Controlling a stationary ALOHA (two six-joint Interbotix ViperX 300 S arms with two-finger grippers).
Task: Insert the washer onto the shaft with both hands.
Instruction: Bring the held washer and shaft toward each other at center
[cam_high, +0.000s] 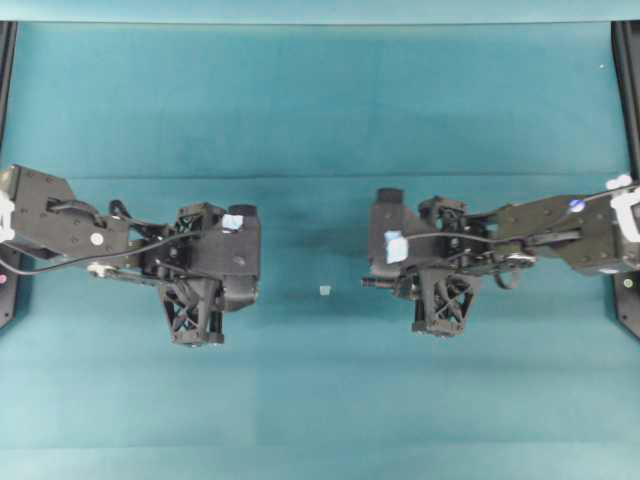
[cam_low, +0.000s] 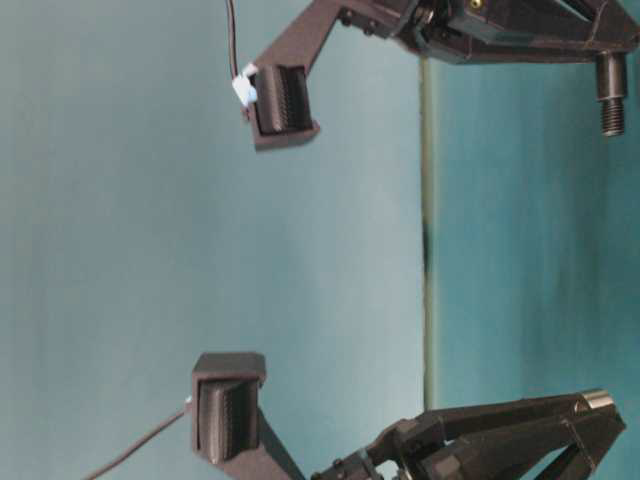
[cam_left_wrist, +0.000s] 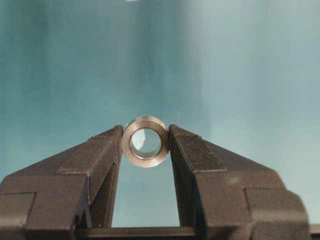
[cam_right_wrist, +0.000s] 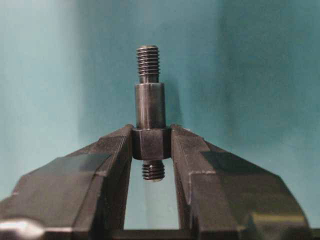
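Washer (cam_left_wrist: 145, 142) between left claw (cam_left_wrist: 145, 150) fingertips.

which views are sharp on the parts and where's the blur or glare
Left wrist view: washer crisp between the left gripper fingers, bright sheen on its rim, mat behind soft. Right wrist view: shaft threads sharp in the right gripper, background blurred. Overhead view: evenly lit, parts too small to resolve.
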